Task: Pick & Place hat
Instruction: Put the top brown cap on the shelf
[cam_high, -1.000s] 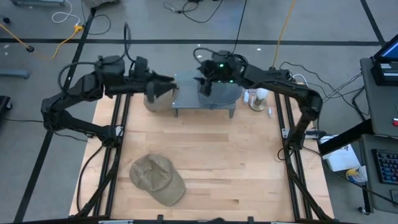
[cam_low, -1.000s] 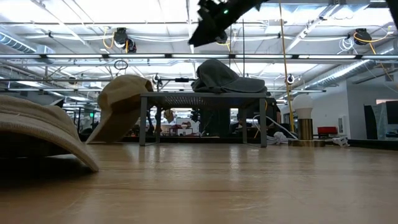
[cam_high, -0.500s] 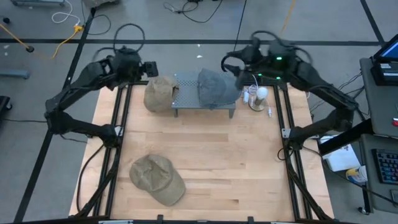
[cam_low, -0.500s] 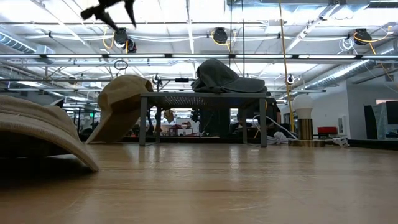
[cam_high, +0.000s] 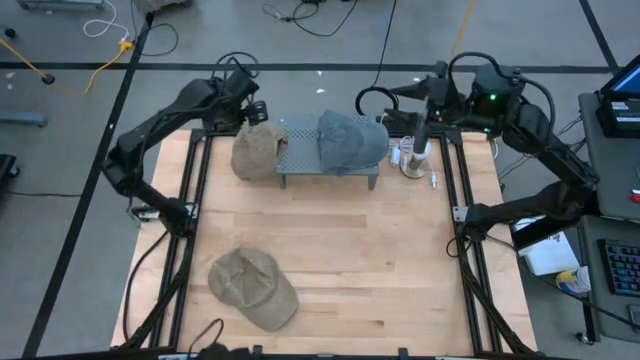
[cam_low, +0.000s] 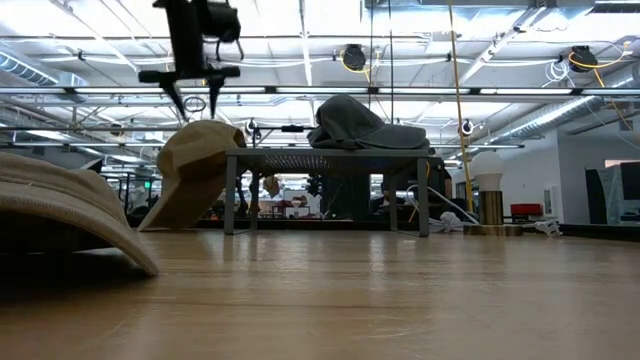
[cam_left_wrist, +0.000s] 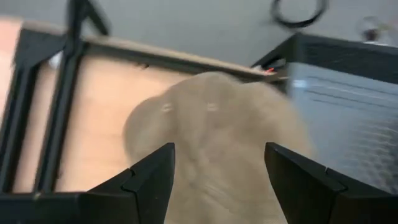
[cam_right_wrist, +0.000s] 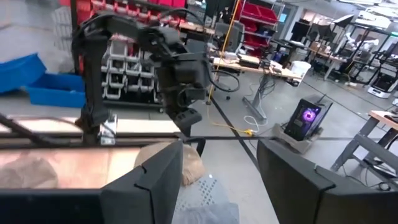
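A tan hat (cam_high: 257, 152) leans against the left end of a small grey mesh stand (cam_high: 300, 135), with its lower edge on the table (cam_low: 195, 170). A grey hat (cam_high: 350, 140) lies on top of the stand. A second tan hat (cam_high: 252, 288) lies flat near the table's near-left corner. My left gripper (cam_high: 252, 112) hangs open above the leaning tan hat, fingers pointing down (cam_low: 195, 100); in its wrist view the hat (cam_left_wrist: 217, 124) shows between the fingers. My right gripper (cam_high: 405, 92) is open, raised off the stand's far-right corner, pointing left (cam_right_wrist: 221, 146).
A small lamp with a white bulb stands on the table just right of the stand. Black frame rails (cam_high: 190, 200) run along the table's left and right sides. Bare wood (cam_high: 380, 260) stretches between the stand and the near edge, right of the flat hat.
My left gripper drew back from the stand's left end toward the far-left corner, rose, then turned its fingers downward and came down over the leaning tan hat. My right gripper pulled away from above the grey hat toward the table's right and far edge. The hats stayed put.
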